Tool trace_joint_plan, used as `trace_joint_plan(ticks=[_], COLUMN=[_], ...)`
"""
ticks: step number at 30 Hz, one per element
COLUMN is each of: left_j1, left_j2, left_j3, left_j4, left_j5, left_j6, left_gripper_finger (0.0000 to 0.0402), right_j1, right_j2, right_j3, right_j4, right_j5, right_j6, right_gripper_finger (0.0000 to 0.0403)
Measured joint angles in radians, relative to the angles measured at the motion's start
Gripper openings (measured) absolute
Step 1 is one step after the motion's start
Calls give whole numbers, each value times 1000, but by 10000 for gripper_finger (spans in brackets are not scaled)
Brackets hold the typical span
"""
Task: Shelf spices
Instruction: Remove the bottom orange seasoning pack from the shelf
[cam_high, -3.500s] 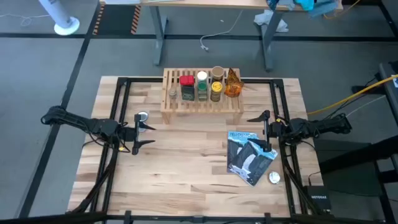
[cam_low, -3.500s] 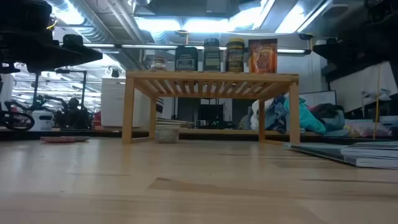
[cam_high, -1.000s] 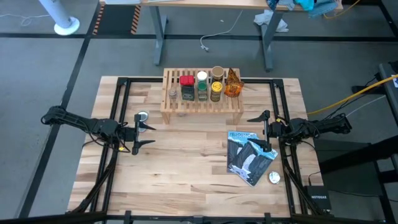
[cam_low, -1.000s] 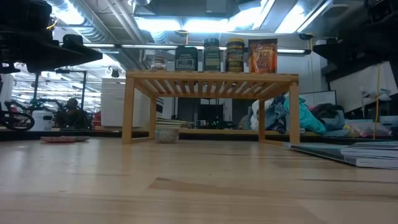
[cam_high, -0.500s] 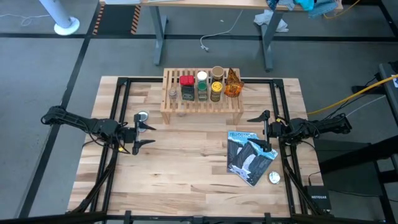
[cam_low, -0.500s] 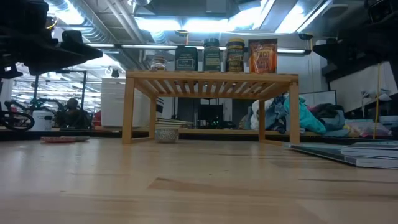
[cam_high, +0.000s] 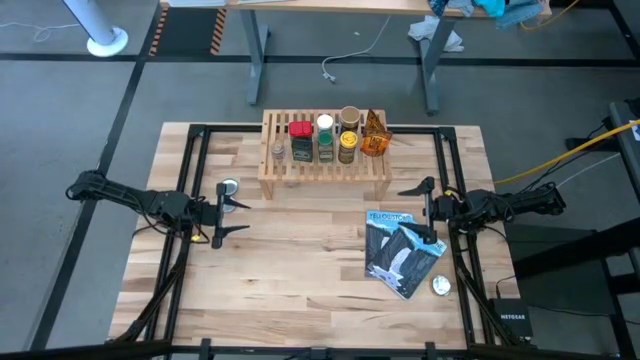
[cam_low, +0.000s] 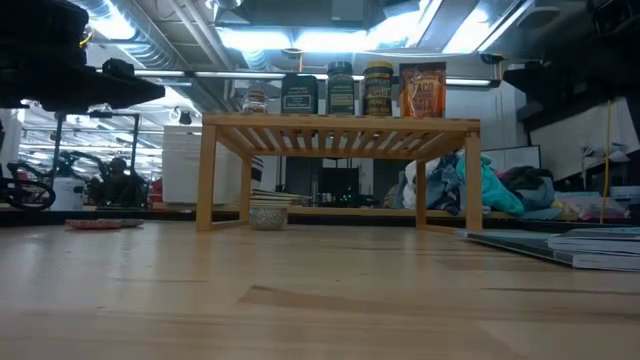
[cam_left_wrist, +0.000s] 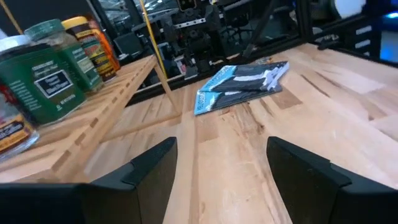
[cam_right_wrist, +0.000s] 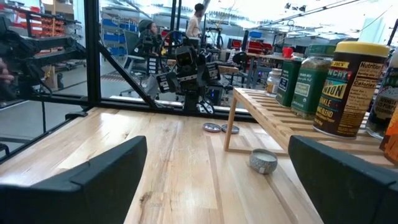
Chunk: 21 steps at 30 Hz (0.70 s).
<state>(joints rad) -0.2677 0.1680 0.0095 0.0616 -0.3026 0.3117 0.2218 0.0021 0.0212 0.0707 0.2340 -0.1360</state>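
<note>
The shelf (cam_high: 372, 168) stands on its short legs at the table's far middle. On its slats stand the spices: jars with red (cam_high: 301, 130), white (cam_high: 325, 123) and tan (cam_high: 350, 115) caps, further jars (cam_low: 378, 90), and an orange packet (cam_high: 375, 135). A small round pot (cam_low: 268, 215) sits on the table under the shelf. My left gripper (cam_high: 240, 216) is level over the table's left side, open and empty, pointing right. My right gripper (cam_high: 412, 213) is level at the right side, open and empty, pointing left. Both are well short of the shelf.
Two blue-and-black glossy magazines lie flat at the near right, close under my right gripper. Two silver discs lie beside my left gripper, another (cam_high: 441, 286) near the magazines. Bare wood (cam_high: 300, 270) fills the table's near middle.
My left gripper has rolled a little about the line it points along, staying in place and open. The spices, the shelf and my right gripper have kept still.
</note>
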Motion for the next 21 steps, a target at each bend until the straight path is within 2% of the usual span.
trace_joint_plan(ticks=[4, 9, 16, 21], left_j1=[3, 2, 2, 2], left_j2=[0, 0, 0, 0], left_j3=[0, 0, 0, 0], left_j4=[38, 178, 347, 378], left_j5=[-4, -5, -5, -5], left_j6=[-107, -258, -296, -283], left_gripper_finger=[241, 241, 241, 241], right_j1=[0, 0, 0, 0], right_j2=[0, 0, 0, 0], right_j3=[0, 0, 0, 0], right_j4=[43, 102, 116, 117], right_j5=[-17, -56, -70, -69], right_j6=[28, 111, 239, 243], right_gripper_finger=[397, 397, 397, 397])
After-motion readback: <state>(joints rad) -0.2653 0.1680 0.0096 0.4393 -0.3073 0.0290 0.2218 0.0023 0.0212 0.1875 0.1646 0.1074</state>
